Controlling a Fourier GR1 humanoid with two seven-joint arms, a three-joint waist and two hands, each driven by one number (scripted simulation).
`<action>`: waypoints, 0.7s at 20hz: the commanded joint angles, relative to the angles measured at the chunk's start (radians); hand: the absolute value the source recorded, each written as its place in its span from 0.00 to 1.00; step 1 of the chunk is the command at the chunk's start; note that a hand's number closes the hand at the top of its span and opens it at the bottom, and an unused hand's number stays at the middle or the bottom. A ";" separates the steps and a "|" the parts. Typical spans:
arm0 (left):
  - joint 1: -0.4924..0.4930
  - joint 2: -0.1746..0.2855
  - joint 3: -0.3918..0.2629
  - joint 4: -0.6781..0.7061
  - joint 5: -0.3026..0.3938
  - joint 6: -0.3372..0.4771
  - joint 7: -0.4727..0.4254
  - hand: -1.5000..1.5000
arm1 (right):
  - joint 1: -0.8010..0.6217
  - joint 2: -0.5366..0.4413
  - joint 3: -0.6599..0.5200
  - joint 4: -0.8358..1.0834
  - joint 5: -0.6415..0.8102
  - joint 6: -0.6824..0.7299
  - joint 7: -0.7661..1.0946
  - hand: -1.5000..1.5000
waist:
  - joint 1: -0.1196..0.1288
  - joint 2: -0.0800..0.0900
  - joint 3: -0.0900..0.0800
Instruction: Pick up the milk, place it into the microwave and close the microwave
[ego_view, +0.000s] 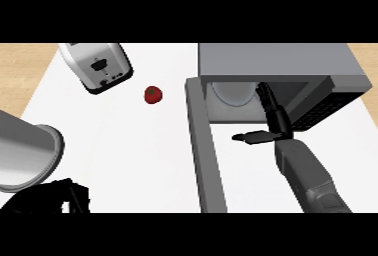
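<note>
Microwave (280, 62) open, door (203, 150) swung wide. Not shut yet. No milk to see on the table (125, 145), maybe inside already, cannot tell. Right hand (279, 131) reaching into the microwave, fingers (266, 97) straight, thumb out sideways, holding nothing seen. Left hand (52, 197) low at the left: open or shut, cannot tell.

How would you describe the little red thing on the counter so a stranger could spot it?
Start at the white counter. Between the silver toaster at its far left and the open microwave on the right lies a small round tomato. It is the only red thing there; its neighbours are grey, white or black.
</note>
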 joint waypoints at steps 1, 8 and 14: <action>-0.053 -0.003 -0.101 -0.027 -0.058 0.072 0.054 1.00 | 0.128 0.014 0.049 -0.084 0.018 0.030 -0.030 0.00 | -0.026 -0.009 -0.001; -0.177 -0.003 -0.278 0.125 -0.247 0.224 -0.019 1.00 | 0.343 -0.029 0.062 -0.285 -0.024 0.082 -0.008 0.00 | -0.040 -0.009 -0.002; -0.323 0.000 -0.283 0.269 -0.294 0.152 -0.040 1.00 | 0.559 -0.104 0.091 -0.524 -0.057 0.200 0.035 0.00 | -0.040 -0.006 -0.002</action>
